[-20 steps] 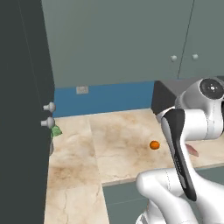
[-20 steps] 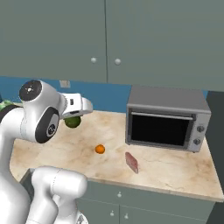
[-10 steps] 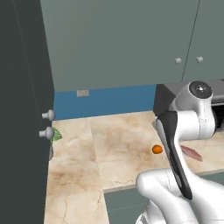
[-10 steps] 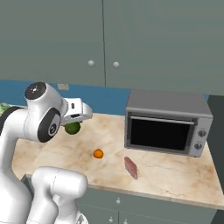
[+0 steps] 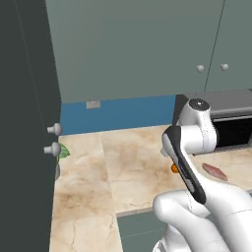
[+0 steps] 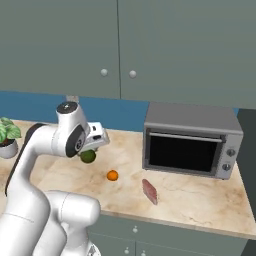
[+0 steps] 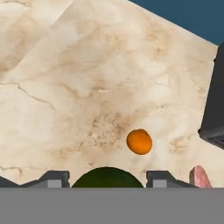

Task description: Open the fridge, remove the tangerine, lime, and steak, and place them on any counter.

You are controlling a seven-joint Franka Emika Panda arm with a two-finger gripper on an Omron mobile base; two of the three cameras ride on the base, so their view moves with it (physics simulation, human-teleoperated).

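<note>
Marble counter is stretching across the left base view, with the robot's white arm rising from the lower right. Behind the arm, a sliver of the tangerine is peeking out, and the steak is lying on the counter to the arm's right, below the microwave. Green leaves of a plant are showing at the left edge, beside two round knobs.

Moving to the right base view, the gripper is hanging above the counter and gripping the lime, which is sitting just under the hand. The tangerine is resting on the counter a little below and to the right of the gripper, and the steak is lying further right, in front of the microwave. A potted plant is standing at the far left.

Looking through the hand view, the gripper is closing its two fingertips on either side of the lime (its dark green top is bulging between them). The tangerine is sitting on the counter just ahead, slightly right, and a pink end of the steak is showing at the lower right, near the microwave's dark corner.
</note>
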